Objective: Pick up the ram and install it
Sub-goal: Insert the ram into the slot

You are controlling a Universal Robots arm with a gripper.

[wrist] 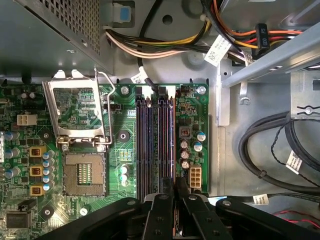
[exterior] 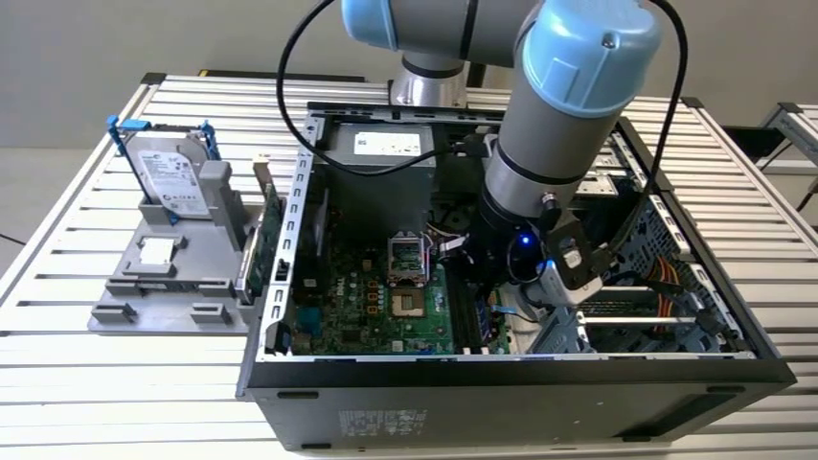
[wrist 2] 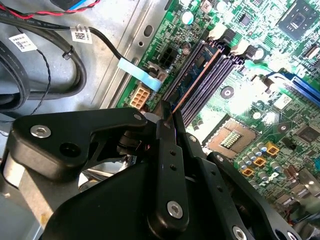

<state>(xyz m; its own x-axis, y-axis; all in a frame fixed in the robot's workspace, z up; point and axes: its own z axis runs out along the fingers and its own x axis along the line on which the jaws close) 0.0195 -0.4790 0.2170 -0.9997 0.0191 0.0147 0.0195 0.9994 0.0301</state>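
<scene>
On the exterior view's left the drive point(exterior: 170, 178) stands in its grey rack point(exterior: 167, 287). In the open case point(exterior: 511, 369) the gripper point(wrist 2: 167, 120) is closed thin on the ram point(wrist 2: 197, 75), which stands edge-down over the slots point(wrist: 155, 145) beside the socket point(wrist: 82, 172). I judge it must stay straight along one slot and be pressed evenly.
</scene>
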